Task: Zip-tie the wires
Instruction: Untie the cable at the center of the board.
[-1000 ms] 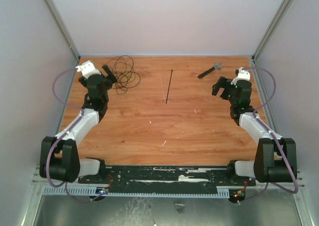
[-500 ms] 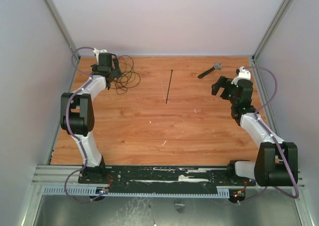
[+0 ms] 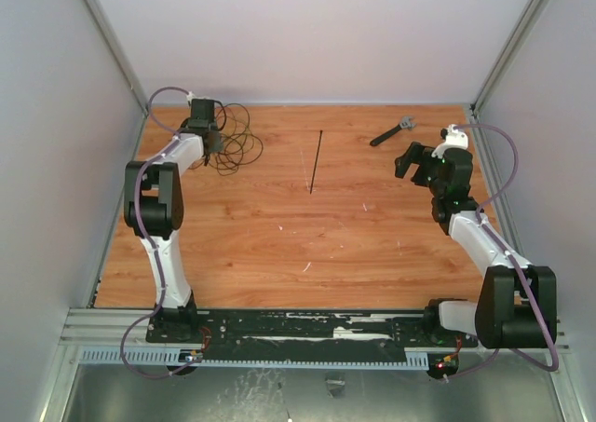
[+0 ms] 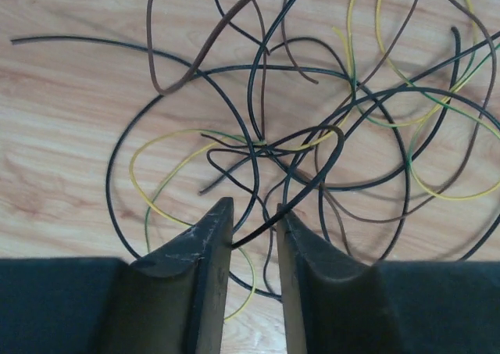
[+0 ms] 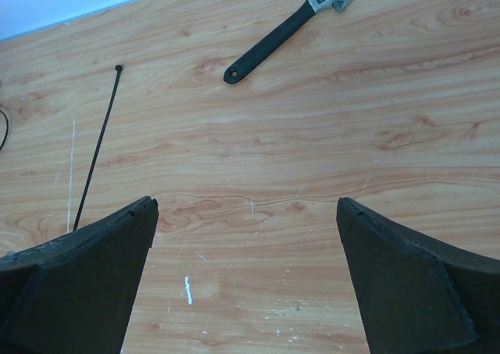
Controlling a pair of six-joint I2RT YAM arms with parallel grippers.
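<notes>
The wires (image 3: 238, 142) lie in a loose tangle of black, brown and yellow-green loops (image 4: 312, 127) at the table's far left. My left gripper (image 3: 212, 145) is down at the tangle's left edge. Its jaws (image 4: 254, 212) stand a narrow gap apart, with one black strand crossing between the tips and not pinched. The zip tie (image 3: 316, 161) lies straight on the wood at the far middle, and shows again as a thin black strip (image 5: 98, 155) in the right wrist view. My right gripper (image 3: 408, 161) hovers at the right, wide open (image 5: 247, 202), holding nothing.
A dark-handled wrench with a grey head (image 3: 392, 131) lies at the far right, beyond the right gripper, also in the right wrist view (image 5: 281, 33). Grey walls close in the wooden table (image 3: 307, 245) on the left, right and far sides.
The left arm has reached out to the far left and brought its gripper down onto the wires, and its jaws have narrowed from wide open. The right arm has not moved.
</notes>
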